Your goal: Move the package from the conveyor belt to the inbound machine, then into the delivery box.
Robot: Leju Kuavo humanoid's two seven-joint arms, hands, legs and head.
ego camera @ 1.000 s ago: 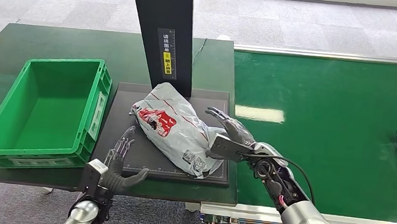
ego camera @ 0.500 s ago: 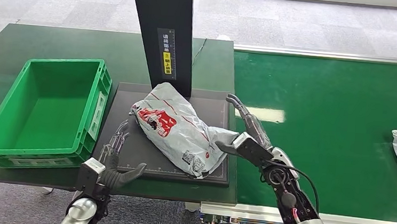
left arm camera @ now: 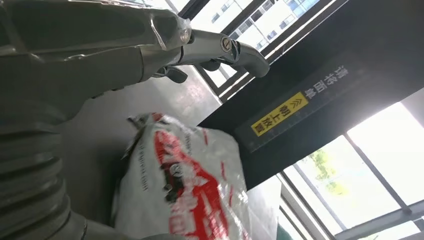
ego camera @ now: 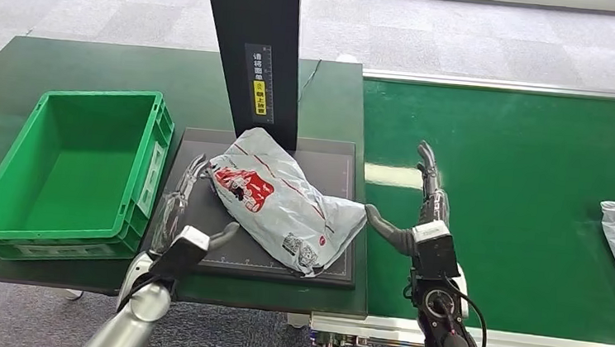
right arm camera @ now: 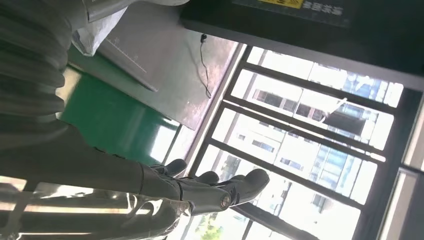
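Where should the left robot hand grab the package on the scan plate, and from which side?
Best bet: the package's near-left long edge, approached from the crate side, where the left robot hand is open beside it. The bag lies flat and diagonal on the inbound machine's plate, its far end against the black column, so that end looks blocked. The green delivery box sits left.

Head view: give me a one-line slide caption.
Package lies on the inbound machine's dark pad between open left hand and right hand.

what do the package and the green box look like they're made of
Package: looks like thin glossy plastic film, grey-white with red print; it is creased and catches the light. Green box: apparently rigid moulded plastic, with ribbed walls and a slight sheen.
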